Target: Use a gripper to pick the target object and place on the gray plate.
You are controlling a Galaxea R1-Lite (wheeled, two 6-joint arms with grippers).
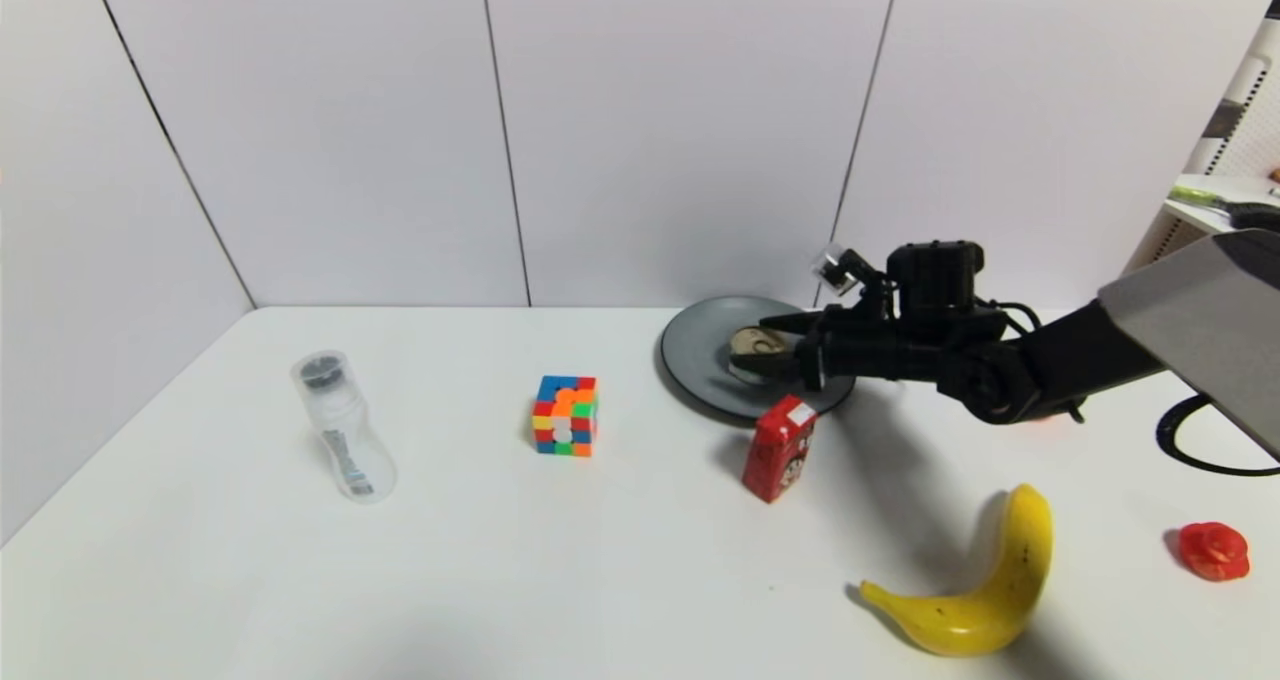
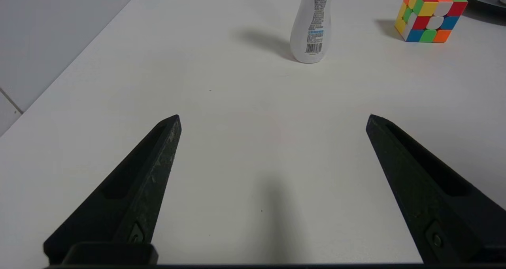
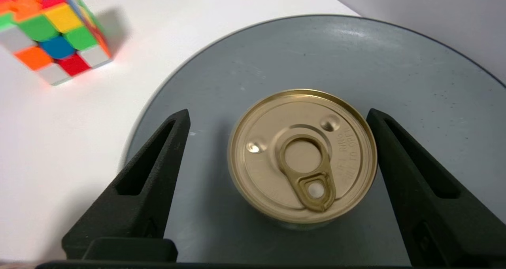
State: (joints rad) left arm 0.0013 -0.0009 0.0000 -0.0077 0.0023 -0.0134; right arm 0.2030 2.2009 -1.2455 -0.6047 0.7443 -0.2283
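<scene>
The tin can (image 3: 302, 158) with its gold pull-tab lid stands upright on the gray plate (image 3: 395, 63); its label is hidden. My right gripper (image 3: 277, 112) is open, with the can between its fingers. One finger (image 3: 158, 170) stands clear of the can, the other (image 3: 399, 162) lies close against its rim. In the head view the right gripper (image 1: 752, 345) reaches over the plate (image 1: 695, 365) at the can (image 1: 762, 338). My left gripper (image 2: 272, 116) is open and empty over bare table, out of the head view.
A red drink carton (image 1: 780, 448) stands just in front of the plate. A colour cube (image 1: 565, 416) and a clear bottle (image 1: 342, 425) stand to the left. A banana (image 1: 975, 580) and a small red object (image 1: 1213, 550) lie at the front right.
</scene>
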